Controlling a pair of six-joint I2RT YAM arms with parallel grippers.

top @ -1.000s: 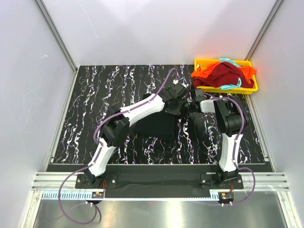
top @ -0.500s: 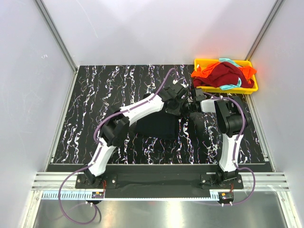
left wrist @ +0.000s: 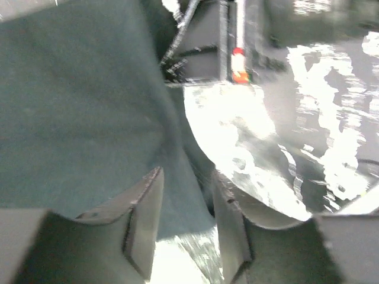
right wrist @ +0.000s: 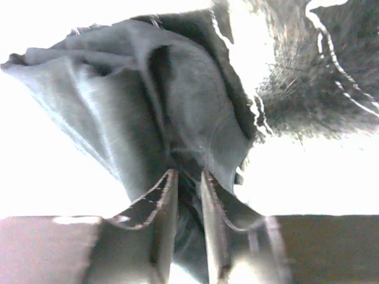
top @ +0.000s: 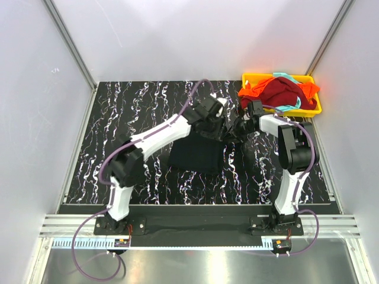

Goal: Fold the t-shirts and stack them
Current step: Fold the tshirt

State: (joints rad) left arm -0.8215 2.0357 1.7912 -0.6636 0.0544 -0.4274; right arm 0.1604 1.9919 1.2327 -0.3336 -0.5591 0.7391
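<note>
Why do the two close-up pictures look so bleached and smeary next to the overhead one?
Left wrist view: motion-smeared, with glare bleaching the black marbled tabletop white beside the black fabric t-shirt. Right wrist view: background blown out to white, though the shirt's folds above the jaws are readable. Top external view: evenly lit and crisp, only the yellow plastic tray glowing slightly at its rim.

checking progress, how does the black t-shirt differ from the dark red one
The black t-shirt lies flattened on the table, an edge pinched by the right gripper; the dark red t-shirt sits bunched in the yellow tray, untouched. Black lies alone; dark red tops orange fabric and teal fabric. Both are dark fabric.
</note>
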